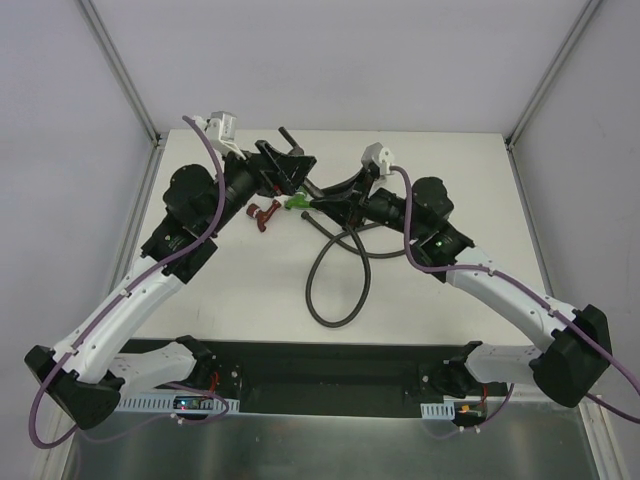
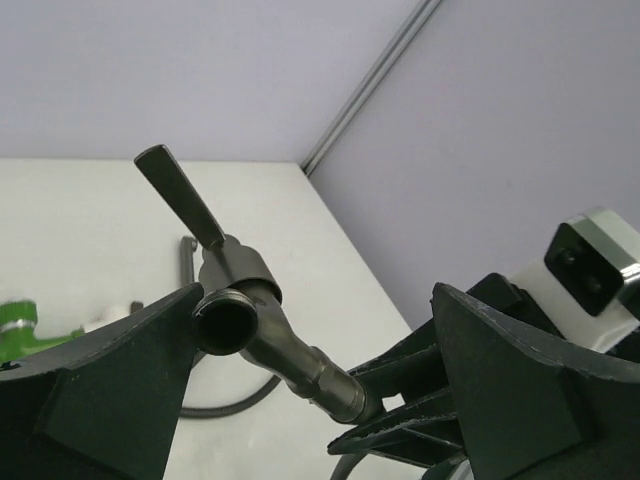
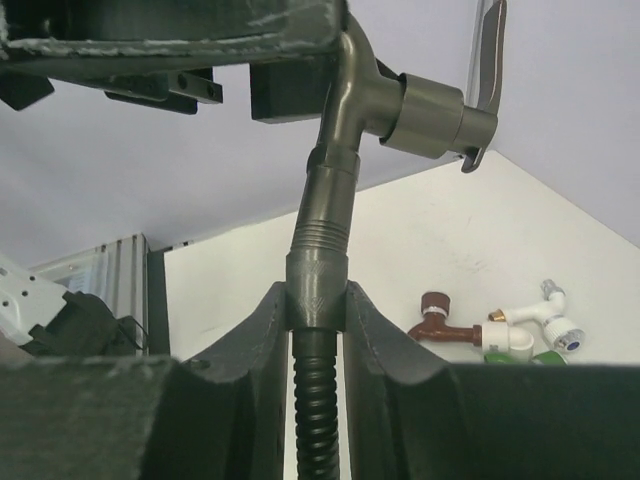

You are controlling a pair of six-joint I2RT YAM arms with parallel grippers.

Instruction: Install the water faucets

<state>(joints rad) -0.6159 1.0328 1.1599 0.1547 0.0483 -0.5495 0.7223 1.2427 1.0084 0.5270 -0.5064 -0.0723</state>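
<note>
Red plastic faucet (image 1: 265,213) and green plastic faucet (image 1: 296,203) lie near the white surface's (image 1: 230,300) far edge, beside a dark flexible hose (image 1: 335,290). Left wrist view: the left gripper (image 2: 315,310) has its jaws wide apart, either side of the raised grey-brown metal lever faucet (image 2: 238,275). Right wrist view: the right gripper (image 3: 318,300) has its jaws clamped on the hose's collar just beneath that faucet.

The top view looks down from above and behind both arm bases, taking in the whole white counter (image 1: 470,200). The left wrist view sits close behind the left pincer (image 2: 318,330), facing the counter's far corner. The right wrist view looks almost level past the right pincer (image 3: 315,312) along the flexible hose (image 3: 316,420). All 3 share the grey metal faucet (image 2: 240,290).
</note>
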